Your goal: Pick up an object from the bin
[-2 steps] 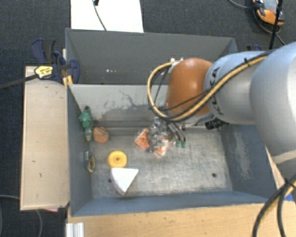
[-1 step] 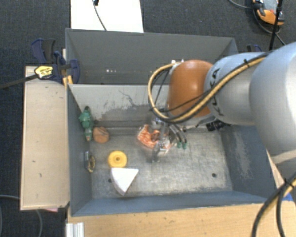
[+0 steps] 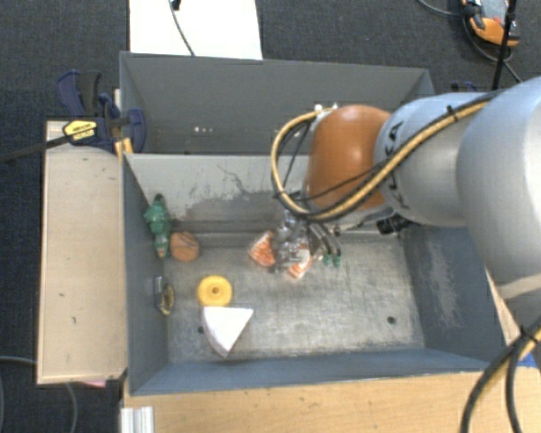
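Note:
My gripper [image 3: 299,249] hangs low over the middle of the bin, right above an orange and white crumpled thing [image 3: 269,253] that lies on the floor there. Its fingers reach down at that thing's right part, with orange and white bits showing around them. To the left lie a yellow ring [image 3: 215,290] and a white wedge-shaped block [image 3: 225,326].
Along the left wall lie a green toy figure [image 3: 156,218], a brown rounded lump [image 3: 185,246] and a small dark metal piece [image 3: 164,297]. The arm with its orange cover and cables comes in from the right over the bin's back half.

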Robot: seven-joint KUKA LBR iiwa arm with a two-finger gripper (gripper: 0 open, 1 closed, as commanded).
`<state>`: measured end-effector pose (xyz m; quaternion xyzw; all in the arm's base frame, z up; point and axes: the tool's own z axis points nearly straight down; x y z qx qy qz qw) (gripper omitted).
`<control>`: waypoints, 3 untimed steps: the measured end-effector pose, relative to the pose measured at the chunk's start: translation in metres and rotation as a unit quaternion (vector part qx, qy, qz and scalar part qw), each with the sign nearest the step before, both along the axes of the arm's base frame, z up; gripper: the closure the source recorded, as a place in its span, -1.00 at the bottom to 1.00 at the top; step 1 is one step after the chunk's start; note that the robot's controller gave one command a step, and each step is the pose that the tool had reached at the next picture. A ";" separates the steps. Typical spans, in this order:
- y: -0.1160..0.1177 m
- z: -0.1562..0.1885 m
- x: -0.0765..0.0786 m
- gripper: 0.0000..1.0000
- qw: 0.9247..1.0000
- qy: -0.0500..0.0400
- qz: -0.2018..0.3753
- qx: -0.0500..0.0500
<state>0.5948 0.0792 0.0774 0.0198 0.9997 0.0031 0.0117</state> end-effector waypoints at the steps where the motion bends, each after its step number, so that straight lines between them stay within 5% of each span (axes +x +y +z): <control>1: 0.000 0.000 0.000 1.00 1.000 0.000 0.000 0.000; 2: 0.003 0.052 -0.013 1.00 1.000 0.013 0.028 -0.003; 3: -0.020 0.062 -0.004 1.00 0.996 0.003 0.094 -0.004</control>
